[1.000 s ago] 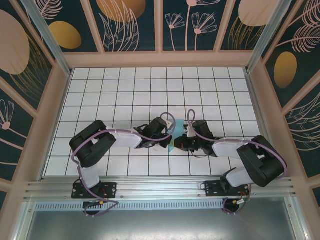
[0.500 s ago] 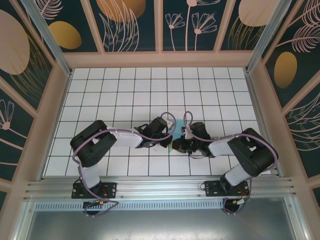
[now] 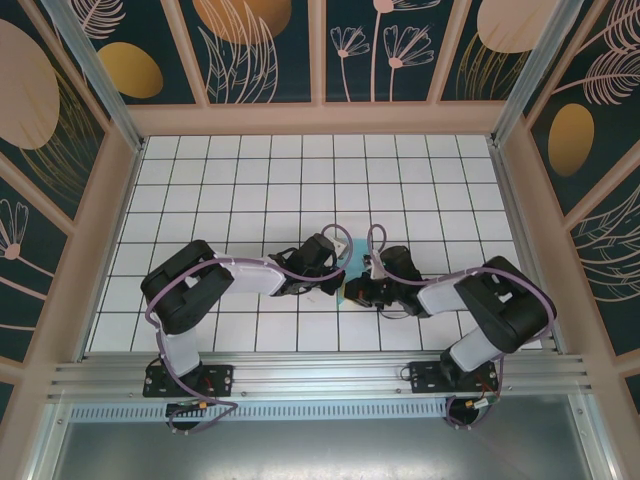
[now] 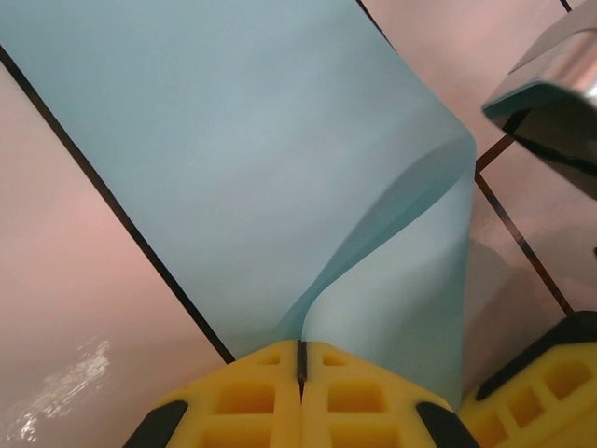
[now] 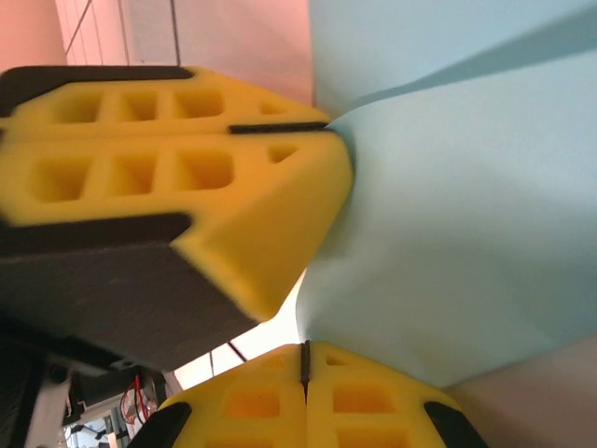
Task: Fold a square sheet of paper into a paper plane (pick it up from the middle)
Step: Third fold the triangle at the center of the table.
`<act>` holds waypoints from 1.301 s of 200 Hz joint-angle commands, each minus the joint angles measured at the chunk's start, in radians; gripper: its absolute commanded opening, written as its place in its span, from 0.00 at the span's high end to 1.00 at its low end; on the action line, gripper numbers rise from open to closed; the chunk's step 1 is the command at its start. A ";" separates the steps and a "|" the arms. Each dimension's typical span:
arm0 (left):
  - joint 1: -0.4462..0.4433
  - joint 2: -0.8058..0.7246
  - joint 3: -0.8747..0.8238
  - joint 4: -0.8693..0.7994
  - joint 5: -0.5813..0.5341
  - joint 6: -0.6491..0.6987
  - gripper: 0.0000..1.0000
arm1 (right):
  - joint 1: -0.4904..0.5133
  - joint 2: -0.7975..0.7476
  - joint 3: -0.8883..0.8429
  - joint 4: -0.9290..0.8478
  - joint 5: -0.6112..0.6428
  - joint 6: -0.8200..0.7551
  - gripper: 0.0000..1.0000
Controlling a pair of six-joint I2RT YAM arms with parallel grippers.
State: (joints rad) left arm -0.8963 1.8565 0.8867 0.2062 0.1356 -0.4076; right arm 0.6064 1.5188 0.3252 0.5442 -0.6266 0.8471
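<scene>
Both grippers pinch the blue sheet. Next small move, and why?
Probably ease both down to flatten the curl: left gripper and right gripper are shut on the square sheet of paper, whose lifted flap bows over the flat part, uncreased.

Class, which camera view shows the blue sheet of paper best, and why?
Left wrist: the sheet spreads wide, its curled edge clear, pinched in the left gripper. Right wrist shows a close partial patch; the top view, a sliver.
</scene>
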 commanded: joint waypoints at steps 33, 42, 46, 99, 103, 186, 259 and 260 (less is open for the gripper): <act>0.006 0.041 0.006 -0.069 -0.027 0.017 1.00 | 0.035 -0.054 -0.017 -0.026 0.019 0.022 0.94; 0.005 0.040 0.008 -0.070 -0.025 0.018 1.00 | 0.044 -0.048 -0.014 -0.020 0.027 0.029 0.94; 0.005 0.039 0.008 -0.070 -0.024 0.017 1.00 | 0.049 -0.044 -0.011 -0.021 0.031 0.031 0.95; 0.006 0.038 0.001 -0.068 -0.022 0.011 0.99 | 0.085 0.025 0.018 -0.105 0.171 0.054 0.98; 0.005 0.037 0.002 -0.068 -0.020 0.012 0.99 | 0.086 0.033 0.016 -0.095 0.167 0.057 0.98; 0.005 0.036 0.003 -0.073 -0.027 0.016 1.00 | -0.004 -0.201 0.041 -0.307 0.186 -0.034 0.97; 0.005 0.041 0.022 -0.083 -0.022 0.022 0.99 | -0.146 -0.087 0.136 -0.303 0.060 -0.159 0.96; 0.006 0.041 0.021 -0.084 -0.022 0.022 0.99 | -0.146 -0.085 0.138 -0.302 0.060 -0.160 0.96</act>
State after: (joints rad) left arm -0.8967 1.8603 0.8967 0.2005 0.1307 -0.4076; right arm 0.4664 1.3663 0.4007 0.2523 -0.5133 0.7498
